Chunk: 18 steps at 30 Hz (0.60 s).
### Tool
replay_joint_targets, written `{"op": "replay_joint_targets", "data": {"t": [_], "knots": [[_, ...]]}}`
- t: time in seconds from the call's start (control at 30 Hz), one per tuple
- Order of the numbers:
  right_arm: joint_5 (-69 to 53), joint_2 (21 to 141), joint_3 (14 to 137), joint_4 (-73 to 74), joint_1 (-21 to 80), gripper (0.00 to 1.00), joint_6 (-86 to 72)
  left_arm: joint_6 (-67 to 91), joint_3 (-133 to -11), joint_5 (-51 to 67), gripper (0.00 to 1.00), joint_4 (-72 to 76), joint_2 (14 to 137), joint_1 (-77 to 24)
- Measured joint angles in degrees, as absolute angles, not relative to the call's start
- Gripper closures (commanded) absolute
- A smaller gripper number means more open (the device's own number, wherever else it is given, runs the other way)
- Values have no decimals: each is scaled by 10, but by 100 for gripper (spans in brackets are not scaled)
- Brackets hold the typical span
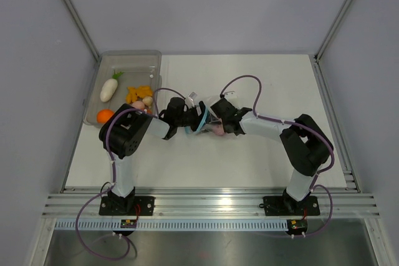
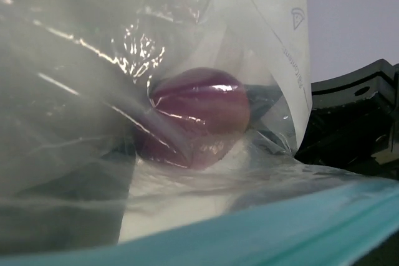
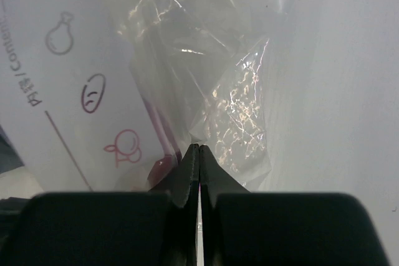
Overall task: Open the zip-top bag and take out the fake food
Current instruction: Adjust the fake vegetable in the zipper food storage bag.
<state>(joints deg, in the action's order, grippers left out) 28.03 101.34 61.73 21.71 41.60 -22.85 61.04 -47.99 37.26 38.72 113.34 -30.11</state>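
Pinches, with right gripper (image 3: 198, 152) pressed fully together, film of small clear crinkly zip-top bag with light blue strip (image 1: 204, 118), mid-table between both arms. Left gripper (image 1: 186, 118) fingers spread wide behind plastic. Inside bag, round purple plastic onion (image 2: 196, 116).

A clear crinkly zip-top bag (image 1: 204, 116) is blocking the centre; a smoky-grey translucent rectangular tray (image 1: 131, 53) is crowding the upper left; the white tabletop (image 1: 280, 85) is lying open at right.
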Motion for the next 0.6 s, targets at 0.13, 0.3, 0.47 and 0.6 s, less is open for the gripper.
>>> {"op": "replay_joint_targets", "data": {"t": [0.13,0.3,0.47,0.6], "knots": [[280,1013,617,213,421,100,-220,600,-493,371,7,375,1133,-305],[280,1013,617,203,428,100,-207,592,-500,368,4,358,1133,-306],[280,1012,616,187,433,100,-198,585,-508,366,2,348,1133,-306],[275,1003,606,169,434,100,-192,584,-515,366,4,337,1134,-306]]}}
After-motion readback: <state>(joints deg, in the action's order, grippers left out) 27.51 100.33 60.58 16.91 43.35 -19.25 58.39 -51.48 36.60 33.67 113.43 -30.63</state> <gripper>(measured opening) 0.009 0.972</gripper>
